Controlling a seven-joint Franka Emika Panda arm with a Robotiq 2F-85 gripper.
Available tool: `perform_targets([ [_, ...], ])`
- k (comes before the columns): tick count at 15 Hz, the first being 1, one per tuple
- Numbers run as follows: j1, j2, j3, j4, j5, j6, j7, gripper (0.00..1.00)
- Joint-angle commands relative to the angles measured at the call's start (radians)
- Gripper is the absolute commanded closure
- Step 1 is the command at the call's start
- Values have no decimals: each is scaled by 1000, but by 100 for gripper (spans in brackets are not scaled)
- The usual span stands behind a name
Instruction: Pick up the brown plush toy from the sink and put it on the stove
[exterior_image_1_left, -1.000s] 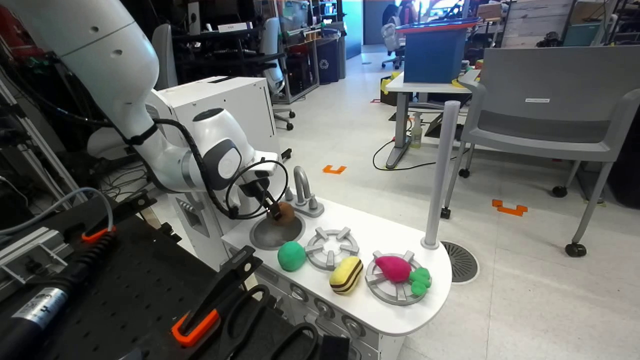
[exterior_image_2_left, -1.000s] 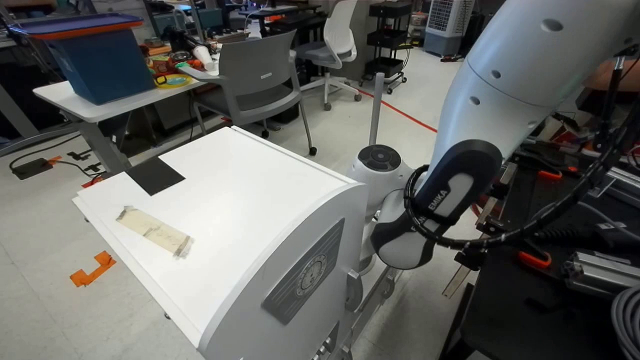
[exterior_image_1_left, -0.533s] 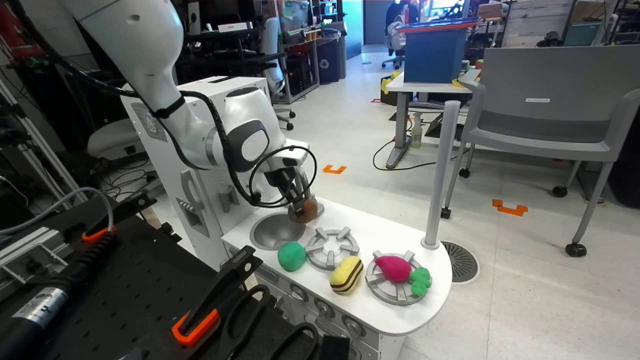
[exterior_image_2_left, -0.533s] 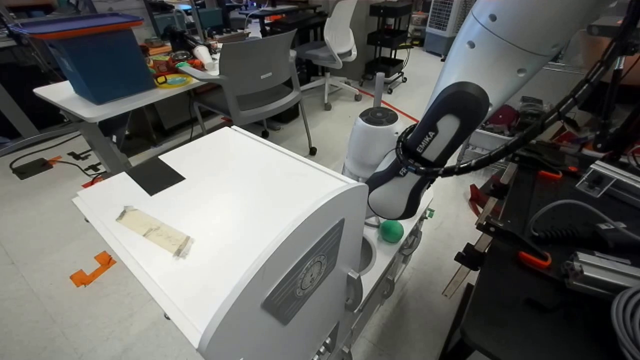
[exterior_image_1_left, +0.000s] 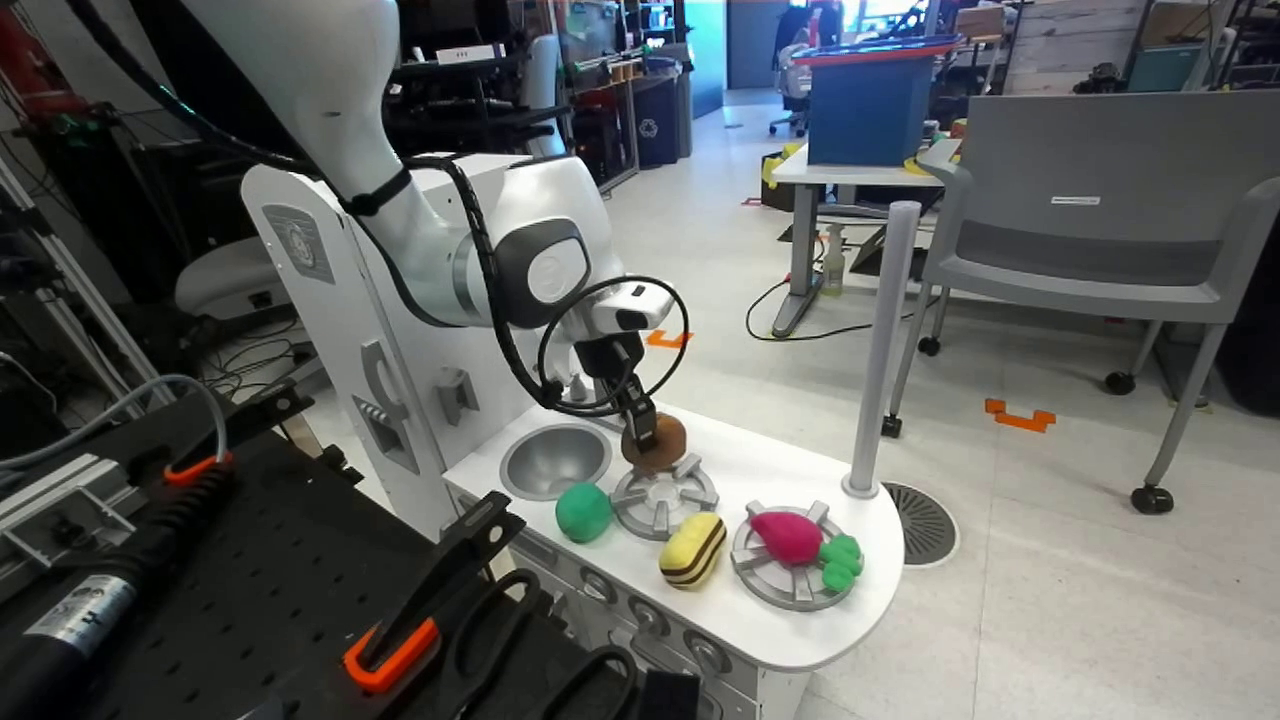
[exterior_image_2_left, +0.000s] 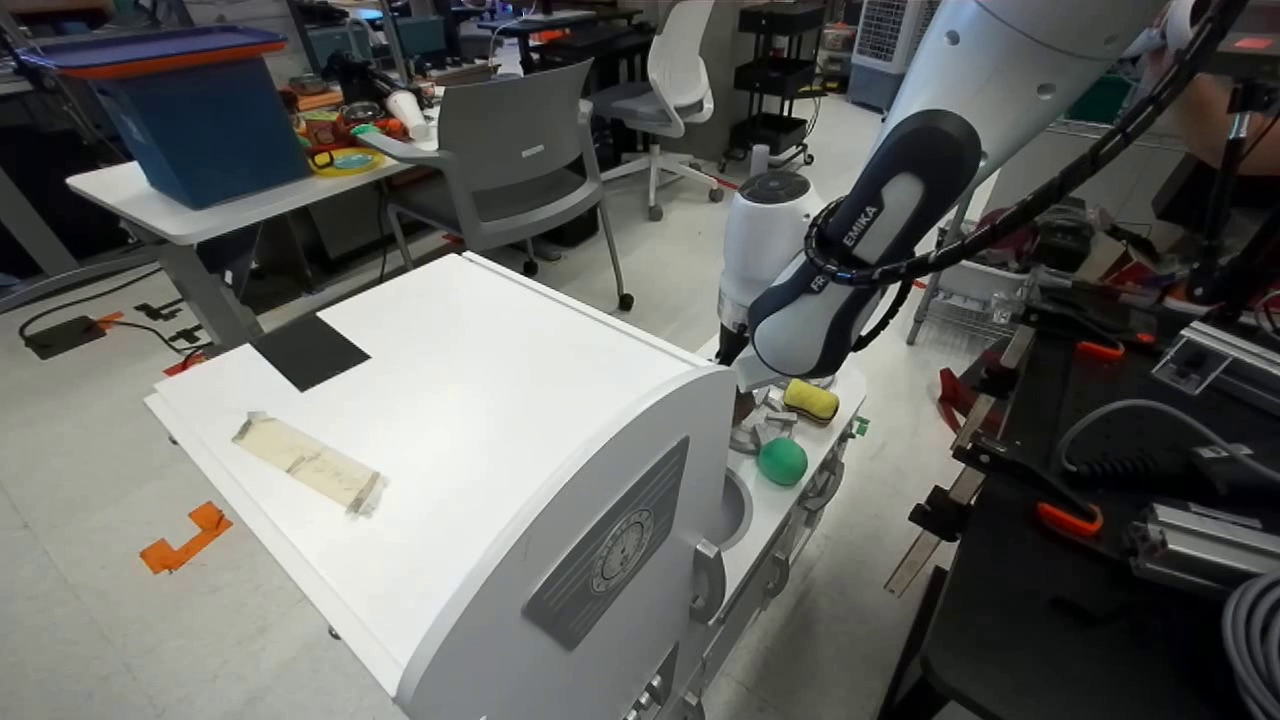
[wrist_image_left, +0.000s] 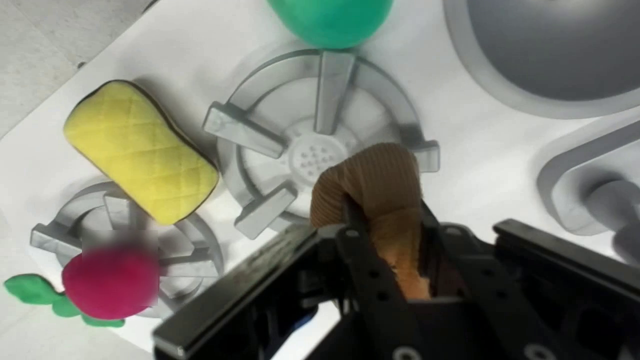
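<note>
The brown plush toy (exterior_image_1_left: 668, 438) is between the fingers of my gripper (exterior_image_1_left: 645, 432), which is shut on it. In the wrist view the ribbed brown toy (wrist_image_left: 387, 182) is pinched between the black fingers (wrist_image_left: 390, 215). It overlaps the edge of the stove burner (exterior_image_1_left: 665, 505) beside the sink; I cannot tell whether it touches the burner. The burner also shows in the wrist view (wrist_image_left: 335, 92). The sink (exterior_image_1_left: 555, 465) has nothing in it. In an exterior view only a sliver of the toy (exterior_image_2_left: 743, 405) shows, with the fingers hidden.
A green ball (exterior_image_1_left: 583, 513) sits between sink and burner at the front. A yellow striped plush (exterior_image_1_left: 692, 550) lies beside the burner. A pink plush with green leaves (exterior_image_1_left: 788, 537) lies on the far burner (exterior_image_1_left: 790, 590). A grey post (exterior_image_1_left: 882, 350) and a faucet base (wrist_image_left: 600, 190) stand up.
My gripper has lifted the brown toy out of the sink and carried it past the faucet to the nearer burner. The other toys have not moved.
</note>
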Motion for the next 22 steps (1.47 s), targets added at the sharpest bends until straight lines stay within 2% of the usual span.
perform_targets([
  [1,20,6,-53,-11,10,-19,37,94],
  [7,32,75,-66,-4,-1,-9,48,94],
  [8,34,76,-65,-2,1,-2,47,51],
  [10,31,60,-54,-11,3,-2,37,44],
  [15,45,-17,-46,-85,13,-83,63,6],
  [16,53,-40,-49,-108,12,-109,80,1],
  [19,81,-116,-60,-175,-16,-212,106,0],
  [22,60,-254,-7,-289,-64,-355,15,0],
])
